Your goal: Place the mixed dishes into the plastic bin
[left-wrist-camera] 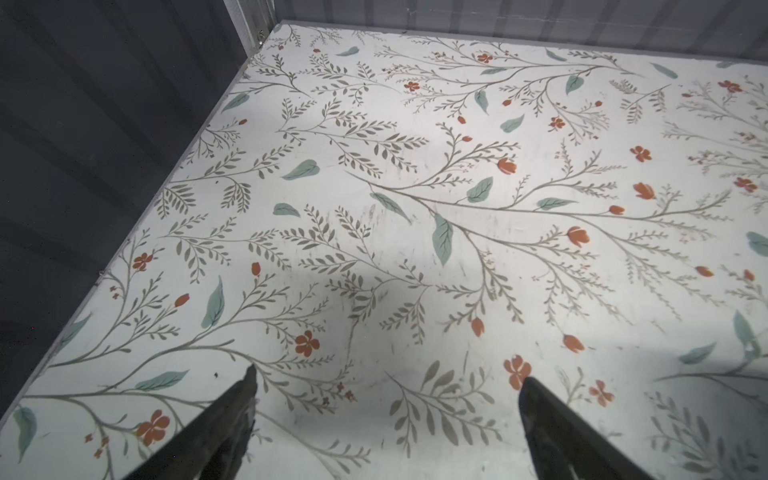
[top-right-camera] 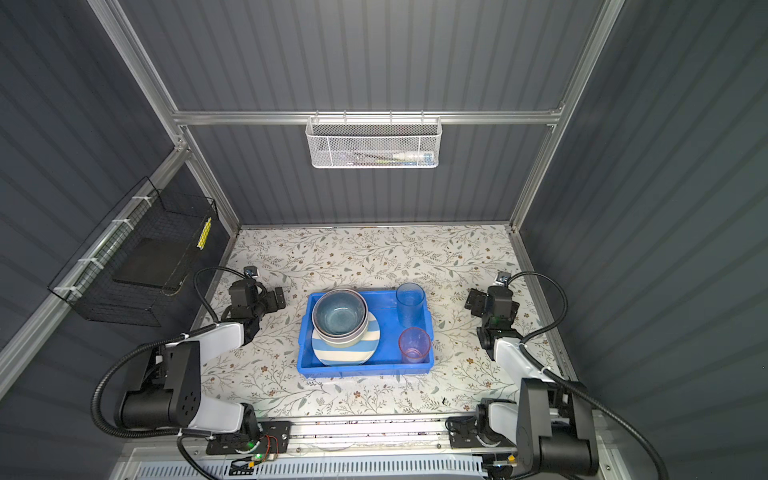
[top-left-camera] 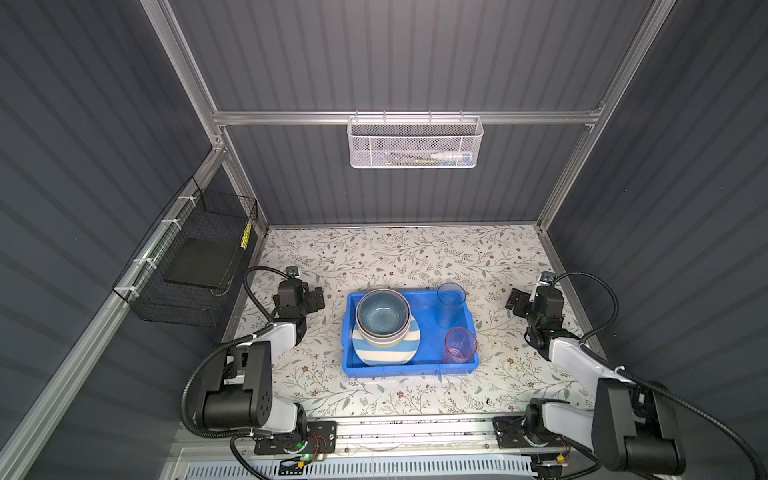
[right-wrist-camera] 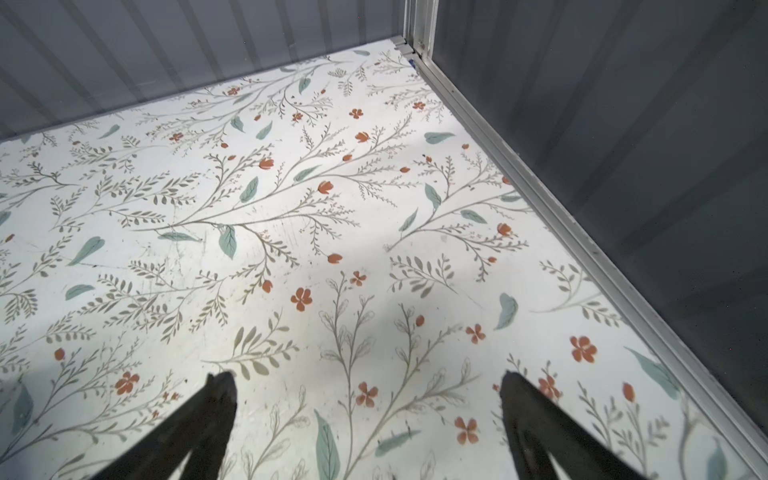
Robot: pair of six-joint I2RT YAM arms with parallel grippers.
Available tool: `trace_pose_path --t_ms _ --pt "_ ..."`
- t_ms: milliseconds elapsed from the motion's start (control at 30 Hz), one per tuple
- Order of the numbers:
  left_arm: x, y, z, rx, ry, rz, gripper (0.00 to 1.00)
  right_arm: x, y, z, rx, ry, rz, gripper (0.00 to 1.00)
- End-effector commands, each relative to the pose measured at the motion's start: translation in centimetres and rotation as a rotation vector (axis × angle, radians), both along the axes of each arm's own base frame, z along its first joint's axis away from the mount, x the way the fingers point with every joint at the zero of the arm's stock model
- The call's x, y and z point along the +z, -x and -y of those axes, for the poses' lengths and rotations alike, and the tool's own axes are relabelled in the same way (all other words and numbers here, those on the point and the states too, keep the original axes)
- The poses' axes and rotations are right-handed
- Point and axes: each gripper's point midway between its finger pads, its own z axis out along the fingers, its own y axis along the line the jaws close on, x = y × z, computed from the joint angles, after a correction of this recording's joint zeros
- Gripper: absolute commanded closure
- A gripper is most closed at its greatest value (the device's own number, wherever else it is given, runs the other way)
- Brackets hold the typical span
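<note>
Flanking the plastic bin [top-left-camera: 411, 371], left gripper [top-left-camera: 316, 297] and right gripper [top-left-camera: 514, 300] stand spread wide, holding nothing. Stacked bowls [top-left-camera: 384, 316], striped plate [top-left-camera: 386, 355], blue tumbler [top-left-camera: 451, 307] and pink tumbler [top-left-camera: 460, 345] sit inside it.

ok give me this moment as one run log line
bin: striped plate, stacked bowls, blue tumbler, pink tumbler inside | left pincer: open, empty | right pincer: open, empty
</note>
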Motion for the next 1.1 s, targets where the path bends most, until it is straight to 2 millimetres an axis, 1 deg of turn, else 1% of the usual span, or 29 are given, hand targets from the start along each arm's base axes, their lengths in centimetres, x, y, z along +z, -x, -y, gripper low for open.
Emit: trace_pose_path --t_ms 0,67,133,167,233,267,300,333,367,400,467,533,633,833,933,1067 --pt "1.7 -1.7 -0.2 -0.009 0.001 0.167 0.0 2.3 -1.8 -0.6 0.059 0.012 0.156 0.01" --pt "0.5 -1.7 0.3 -0.037 0.015 0.176 0.0 2.4 -2.1 -0.8 0.073 0.005 0.169 0.01" --pt "0.1 -1.9 0.8 -0.063 0.019 0.213 0.0 2.8 -2.3 -1.0 0.082 0.008 0.203 0.01" --pt "-0.4 -1.9 1.5 -0.107 0.02 0.198 0.0 2.9 -2.3 -1.0 0.092 0.017 0.221 0.01" --pt "-1.0 -1.9 1.5 -0.11 0.025 0.216 0.0 2.3 -2.4 -1.2 0.106 0.021 0.256 0.01" --pt "-0.9 -2.0 1.5 -0.109 0.021 0.233 0.0 1.6 -2.3 -1.4 0.115 0.021 0.267 0.01" --pt "-1.4 -1.7 1.6 -0.114 0.025 0.189 0.0 1.3 -2.3 -1.5 0.123 0.029 0.302 0.01" --pt "-1.3 -1.9 1.6 -0.115 0.024 0.2 0.0 1.8 -2.2 -1.6 0.127 0.033 0.332 0.01" --pt "-1.1 -2.1 1.7 -0.119 0.022 0.224 0.0 1.5 -2.1 -1.5 0.118 0.024 0.298 0.01" --pt "-1.5 -2.1 1.7 -0.119 0.024 0.188 0.0 1.0 -2.1 -1.1 0.098 0.016 0.257 0.01" --pt "-1.3 -2.3 1.5 -0.112 0.017 0.199 0.0 1.3 -2.7 -1.4 0.111 0.038 0.29 0.01" --pt "-1.5 -2.2 1.6 -0.114 0.02 0.185 0.0 1.0 -2.6 -1.5 0.112 0.028 0.248 0.01" --pt "-1.4 -2.2 1.6 -0.115 0.019 0.198 0.0 1.4 -2.5 -1.5 0.116 0.035 0.286 0.01" --pt "-1.3 -2.2 1.6 -0.117 0.018 0.202 0.0 1.2 -2.6 -1.5 0.116 0.033 0.272 0.01" --pt "-1.3 -2.2 1.6 -0.117 0.017 0.202 0.0 1.0 -2.9 -1.5 0.116 0.035 0.254 0.01" --pt "-1.3 -2.2 1.6 -0.117 0.018 0.202 0.0 1.2 -2.8 -1.7 0.118 0.043 0.264 0.01"
